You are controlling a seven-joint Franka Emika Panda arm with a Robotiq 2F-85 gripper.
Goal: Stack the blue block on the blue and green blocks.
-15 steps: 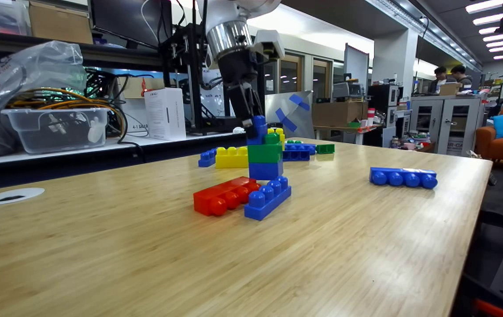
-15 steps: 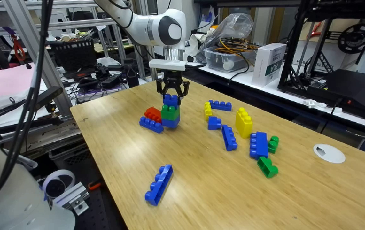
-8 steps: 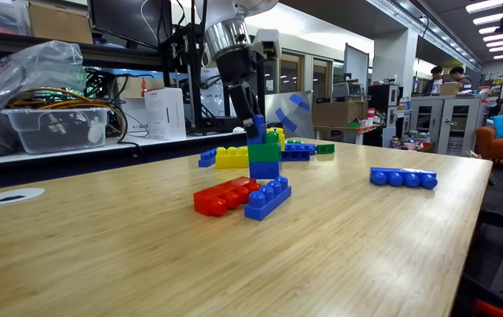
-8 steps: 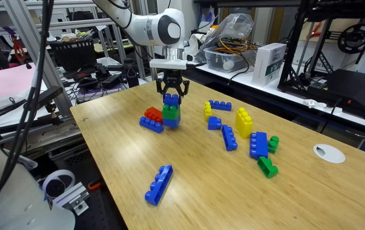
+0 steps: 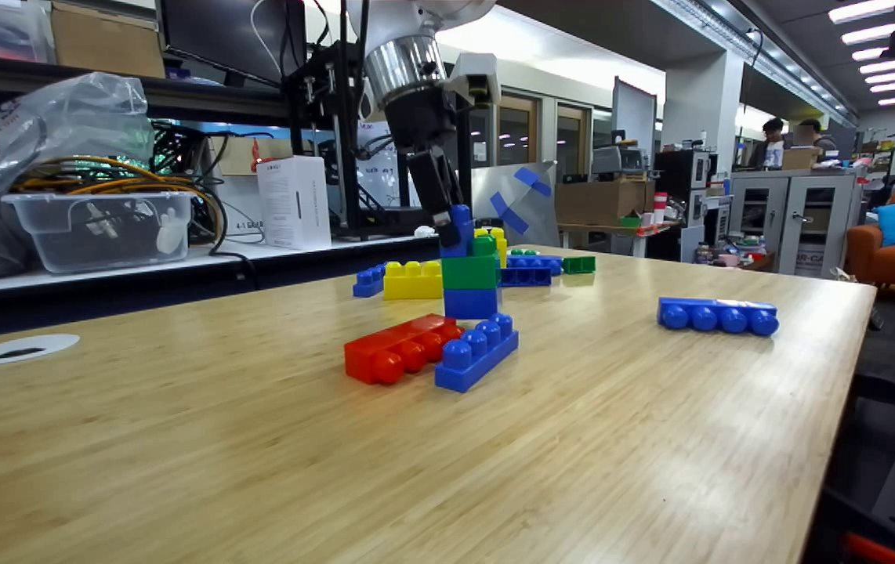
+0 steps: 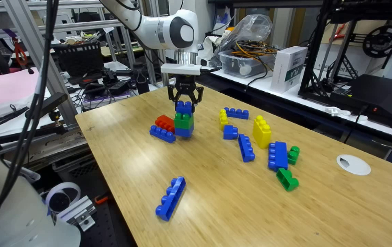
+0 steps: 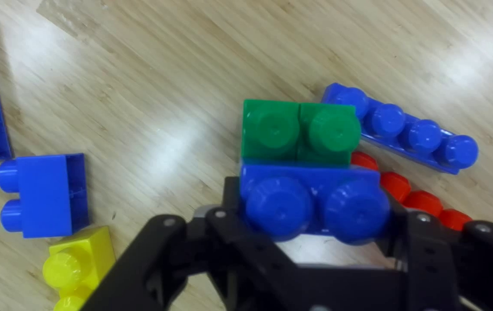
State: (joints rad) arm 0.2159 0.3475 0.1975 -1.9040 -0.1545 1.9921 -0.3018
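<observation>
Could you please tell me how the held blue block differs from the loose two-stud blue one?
The gripper clasps the held block; the loose block is ungripped. The held block is at the top of the green block; the loose block rests on the table. The held block's studs point up; the loose block's point sideways. Both are blue, with two studs showing in the wrist view.

Blue block [image 7: 313,196]: chunky, two studs up, held at both ends, over part of the green brick [image 7: 299,129], seating unclear | Blue and green blocks [image 5: 471,285]: green brick above blue piece [image 6: 183,132], upright on desk [image 6: 244,199], two green studs bare
</observation>
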